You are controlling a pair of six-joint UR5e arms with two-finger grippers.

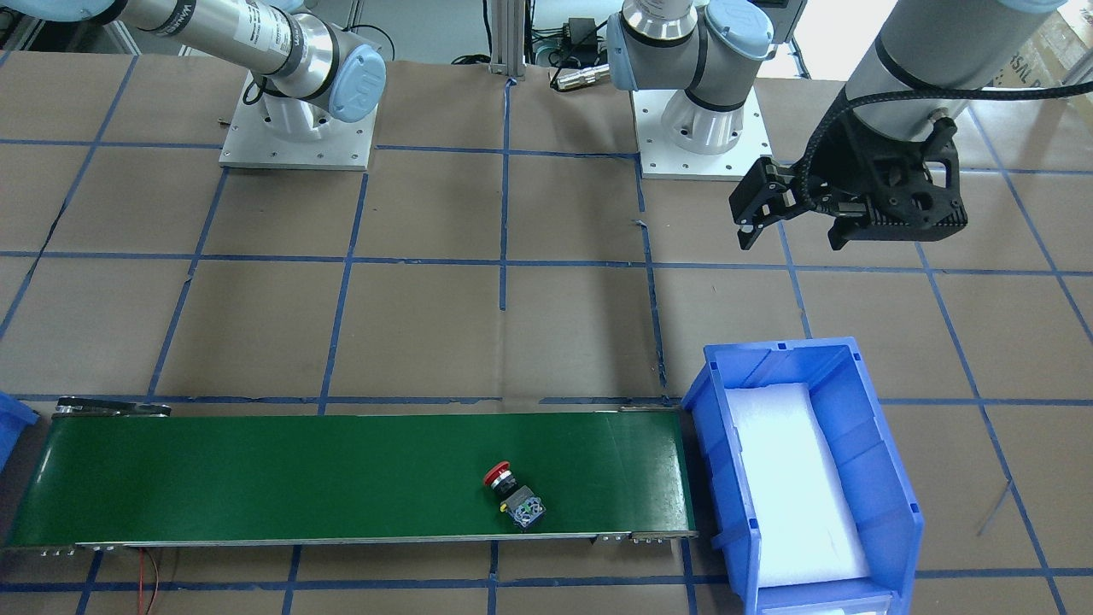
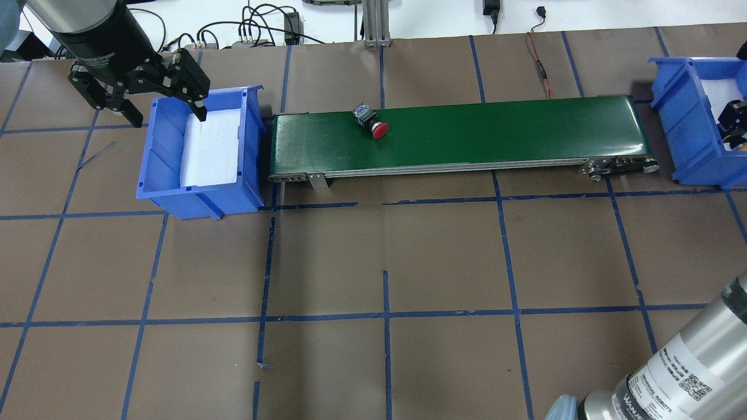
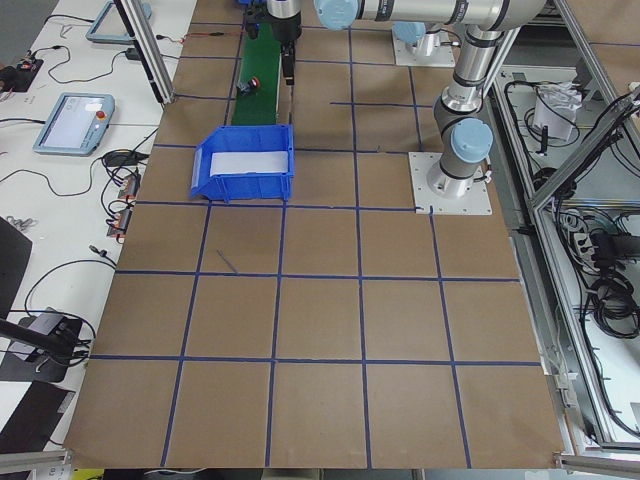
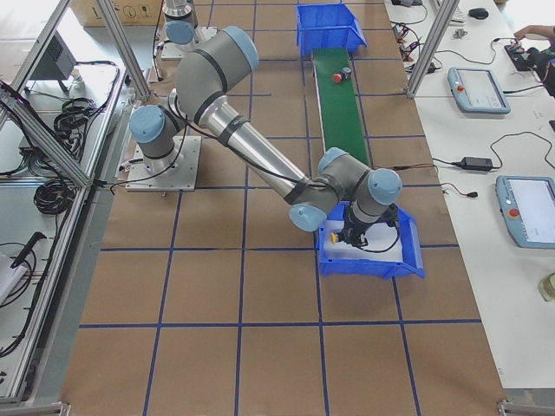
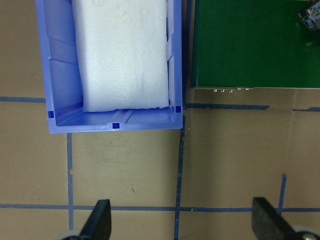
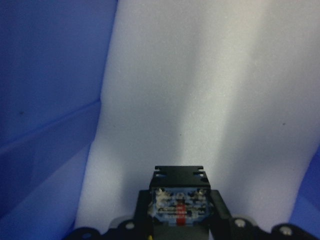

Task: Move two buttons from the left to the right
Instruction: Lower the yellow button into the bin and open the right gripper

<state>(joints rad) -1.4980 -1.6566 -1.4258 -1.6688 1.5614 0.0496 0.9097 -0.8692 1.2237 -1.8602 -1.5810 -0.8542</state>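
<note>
Left fingers [image 2: 197,99]: spread wide with nothing between them, hanging in the air by the left bin [image 2: 157,151] and not touching it. Loads of free space around them.
Right fingers [image 6: 221,215]: down inside the right bin [image 2: 677,105], pinching the yellow button [image 6: 180,185] by its blocky black body, terminals facing the wrist camera. The bin walls are close on either side.
Red button [image 2: 373,123]: lying on its side on the conveyor belt [image 2: 496,128], nearer the left bin's end and close to the edge away from the robot. Nothing touches it.
Around: the belt runs between the two bins, each just beside one end.
Surfaces: the bins are blue plastic, and the left one has a white foam pad [image 2: 210,146] in it. The belt is smooth green, and the desk [image 2: 379,262] is brown paper with a blue tape grid.
</note>
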